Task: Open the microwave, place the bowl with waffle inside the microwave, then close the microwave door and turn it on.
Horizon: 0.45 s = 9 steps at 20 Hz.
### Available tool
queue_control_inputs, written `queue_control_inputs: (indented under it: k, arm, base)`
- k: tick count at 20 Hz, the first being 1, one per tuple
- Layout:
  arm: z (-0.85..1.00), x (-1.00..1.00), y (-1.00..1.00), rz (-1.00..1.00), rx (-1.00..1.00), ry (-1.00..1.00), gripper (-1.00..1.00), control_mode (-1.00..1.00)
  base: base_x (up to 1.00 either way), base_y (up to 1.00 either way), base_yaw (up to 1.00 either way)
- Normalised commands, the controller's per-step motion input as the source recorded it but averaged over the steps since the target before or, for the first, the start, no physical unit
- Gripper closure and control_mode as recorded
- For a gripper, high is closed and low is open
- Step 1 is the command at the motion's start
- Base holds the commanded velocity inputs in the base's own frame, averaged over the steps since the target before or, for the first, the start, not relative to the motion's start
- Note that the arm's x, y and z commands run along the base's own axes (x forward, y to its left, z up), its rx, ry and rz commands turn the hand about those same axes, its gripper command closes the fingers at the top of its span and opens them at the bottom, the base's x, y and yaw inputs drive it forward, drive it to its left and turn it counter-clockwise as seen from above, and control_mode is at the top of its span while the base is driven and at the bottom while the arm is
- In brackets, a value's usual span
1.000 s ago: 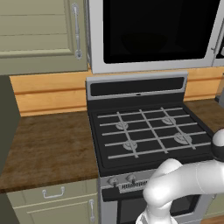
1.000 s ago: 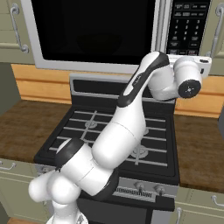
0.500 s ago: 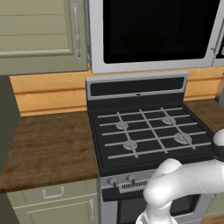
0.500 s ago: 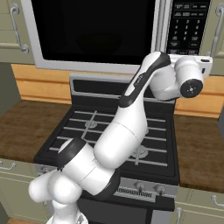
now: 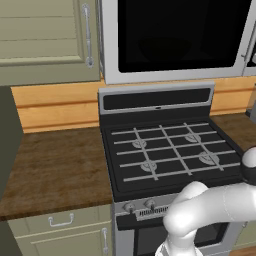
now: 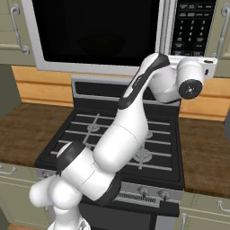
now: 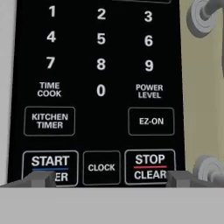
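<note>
The microwave hangs above the stove, and the microwave door lies flush with its front, its black glass too dark to see through. A long silver bar handle runs down the door's right side. The bowl with waffle is hidden. My arm reaches up to the keypad, with the hand at the panel's lower edge. In the hand view my gripper is open, close in front of the bottom row of buttons. One fingertip stands before START, the other fingertip just right of STOP/CLEAR. Nothing is held.
A black gas stove sits below the microwave with wooden counter on the left and on the right. Beige upper cabinets with silver handles flank the microwave; one cabinet handle is just right of the keypad.
</note>
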Motion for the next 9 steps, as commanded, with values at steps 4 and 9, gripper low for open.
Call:
queue_control_inputs:
  k: [4, 9]
  arm:
    - [0.0, -0.01, 0.0, -0.14, 0.0, 0.0, -1.0, -1.0]
    - [0.0, -0.12, 0.0, -0.06, 0.0, 0.0, -1.0, -1.0]
  base:
    - [0.0, 0.0, 0.0]
    - [0.0, 0.0, 0.0]
